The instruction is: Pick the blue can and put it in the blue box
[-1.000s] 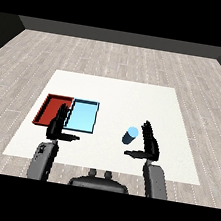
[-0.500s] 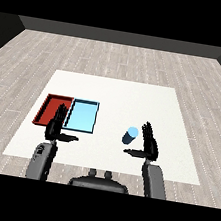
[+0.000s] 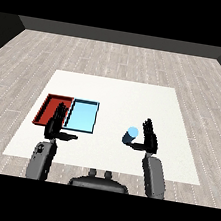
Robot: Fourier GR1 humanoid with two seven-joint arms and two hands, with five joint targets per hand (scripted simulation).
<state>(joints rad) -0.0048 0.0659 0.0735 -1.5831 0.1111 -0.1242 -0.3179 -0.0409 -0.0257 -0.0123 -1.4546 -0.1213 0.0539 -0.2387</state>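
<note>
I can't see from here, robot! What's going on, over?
Right hand open beside blue can, no grip. Left hand open, idle. Blue tray holds nothing; path unobstructed.

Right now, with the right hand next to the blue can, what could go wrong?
1. The right hand is open beside the blue can, its thumb below it; closing off-centre could tip or roll the can away.
2. The red tray touches the light blue tray, so a small placement error could land the can in the wrong one.
3. The left hand hovers at the trays' near edge, just outside the delivery path.
</note>
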